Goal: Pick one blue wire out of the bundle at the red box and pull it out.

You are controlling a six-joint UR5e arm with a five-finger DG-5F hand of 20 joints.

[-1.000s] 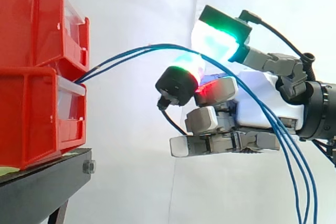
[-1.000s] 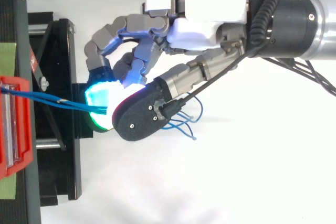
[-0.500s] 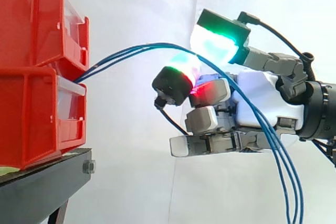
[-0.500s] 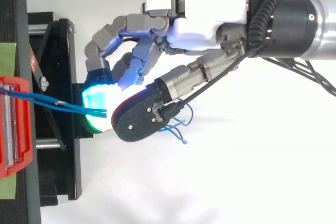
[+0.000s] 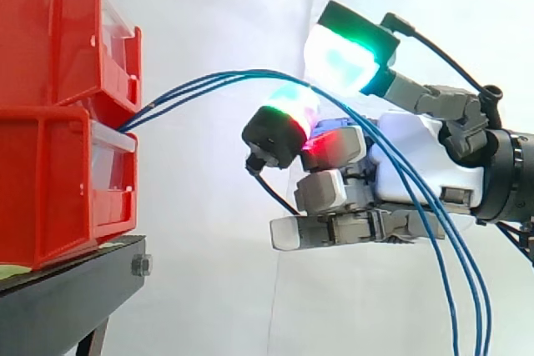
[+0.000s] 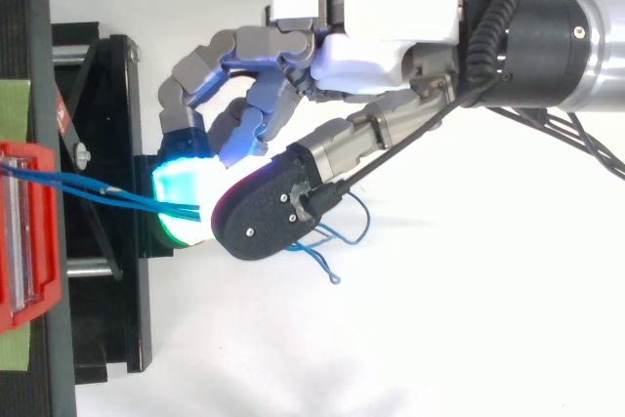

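**Blue wires pinched in the hand, strung out from the red bins**

The blue wires (image 5: 250, 73) come out of the gap between the two stacked red bins (image 5: 50, 189) on the black stand (image 5: 67, 289). They run lengthwise to the right, rising in a shallow arch. They then pass between two glowing fingertips (image 5: 342, 60) of the hand (image 5: 446, 160), whose curled digits pinch them from above and below. Past the pads, the wires bend steeply down across the palm and hang toward the lower right. From above, their loose ends curl just beyond the hand.
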